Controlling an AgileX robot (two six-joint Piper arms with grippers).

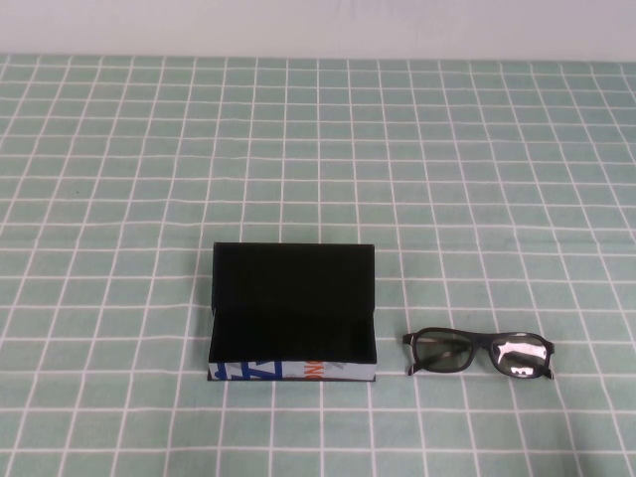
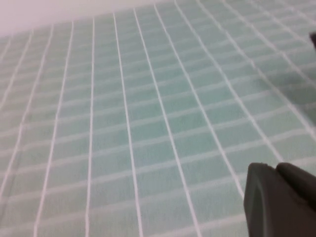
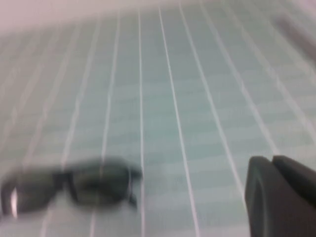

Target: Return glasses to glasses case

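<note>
One case (image 1: 292,313), black, lid up, printed front edge, sits left of centre on the checked cloth (image 1: 477,159). One pair of black glasses (image 1: 478,353) lies folded just right of it, apart. Left gripper (image 2: 279,200) and right gripper (image 3: 279,197) show only at wrist-view edges; both are shut and empty.

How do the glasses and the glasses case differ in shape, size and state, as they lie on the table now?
The glasses case is a rectangular box with its lid open; the glasses are a thin frame with two lenses. The case is wider and deeper than the glasses. The case's front edge is white with blue and orange print; the glasses carry no print. Both are black and rest on the checked cloth, apart. Neither gripper appears in the high view.
</note>
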